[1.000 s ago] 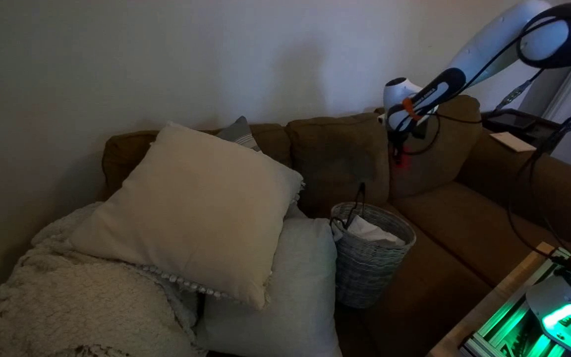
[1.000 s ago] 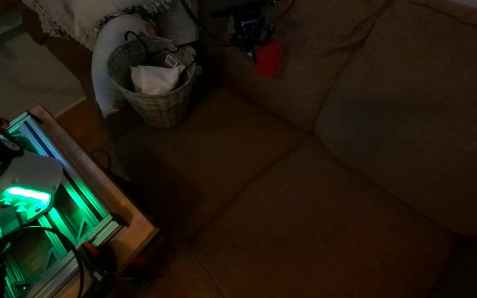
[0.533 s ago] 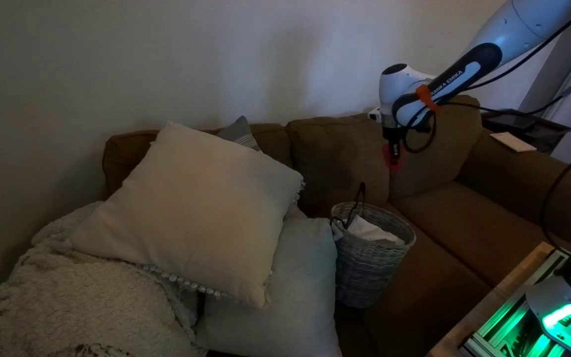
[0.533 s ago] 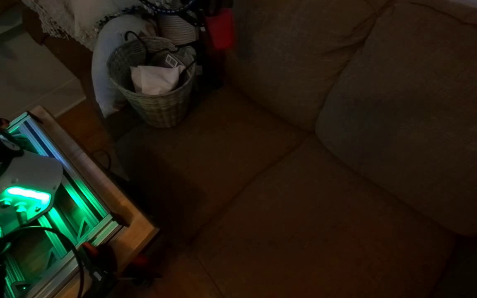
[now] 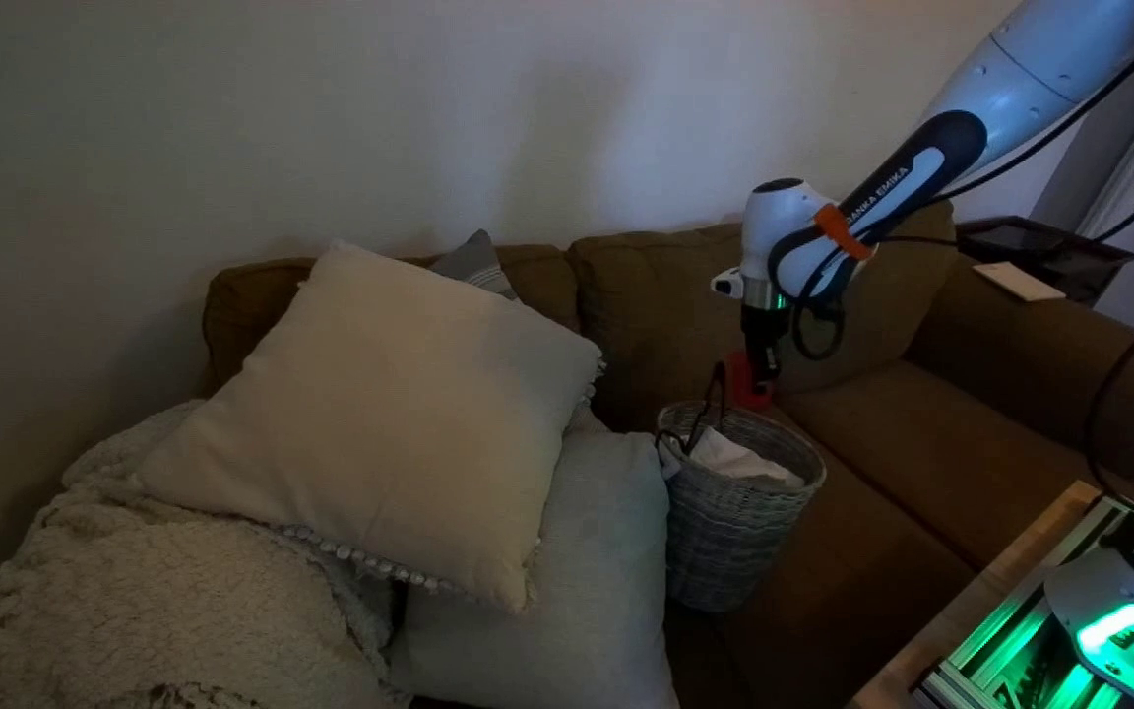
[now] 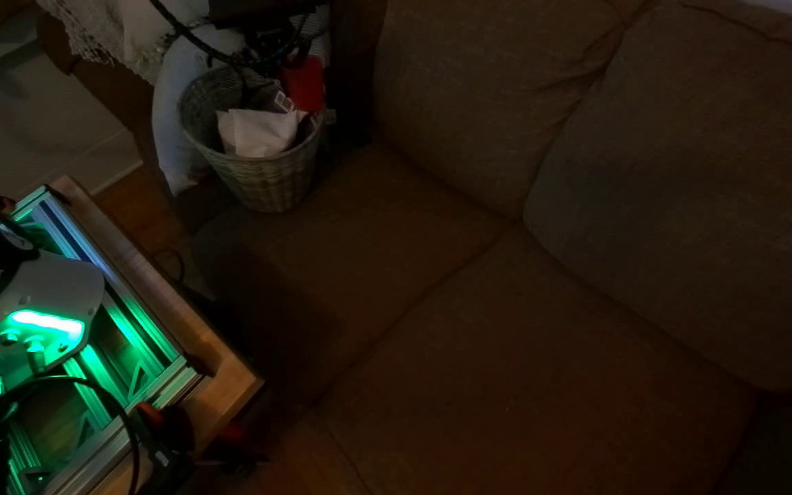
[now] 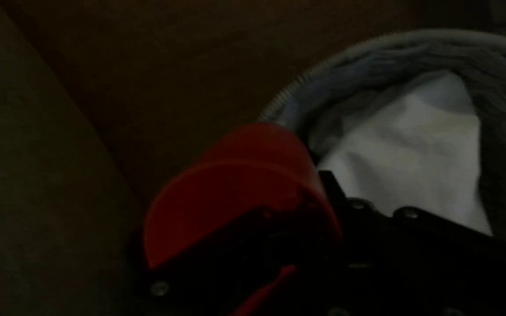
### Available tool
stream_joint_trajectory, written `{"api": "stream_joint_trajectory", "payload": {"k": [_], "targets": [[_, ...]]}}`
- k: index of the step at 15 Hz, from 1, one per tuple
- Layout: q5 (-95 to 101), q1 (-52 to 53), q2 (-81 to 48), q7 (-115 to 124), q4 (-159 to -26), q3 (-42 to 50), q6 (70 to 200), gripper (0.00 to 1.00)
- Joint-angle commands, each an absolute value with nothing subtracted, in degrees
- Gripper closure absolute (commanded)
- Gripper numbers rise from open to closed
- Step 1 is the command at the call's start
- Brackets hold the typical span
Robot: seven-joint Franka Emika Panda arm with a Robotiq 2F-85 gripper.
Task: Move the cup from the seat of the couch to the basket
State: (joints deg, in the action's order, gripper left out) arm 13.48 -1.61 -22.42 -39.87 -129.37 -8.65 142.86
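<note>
Below a dim, plain wall, over the brown fabric couch, the tapered red cup is held in the black claw near the twelve o'clock rim of the pale grey woven basket in an exterior view, lifting judged done, placing and release left to be made.

In the wrist view, part of the red round-mouthed cup is lost to us behind the black two-fingered gripper, whose fingers blur into shadow. We cannot tell whether the cup touches the rim of the pale grey woven basket, which the right edge cuts off. In an exterior view, we cannot read the small white printed label, and the large brown fabric couch runs past the edges. In an exterior view, the big square cream pillow hides most of the grey striped cushion.
</note>
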Motion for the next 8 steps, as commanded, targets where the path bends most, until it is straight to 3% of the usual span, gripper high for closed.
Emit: {"api": "stream_joint_trajectory", "payload": {"k": [1,2,3,5,8], "targets": [[3.39,-4.82,-19.23,-51.37,-137.35,-15.92,148.05,0.99],[-0.31,-5.70,-19.66,-55.24,-138.13,-18.17,148.63,0.99],[-3.71,-6.63,-20.03,-59.43,-138.51,-20.17,148.52,0.71],[-8.73,-11.69,-19.89,-67.89,-138.54,-25.82,145.58,0.65],[-15.28,-23.58,-18.22,-80.04,-136.47,-35.74,140.78,0.40]]}}
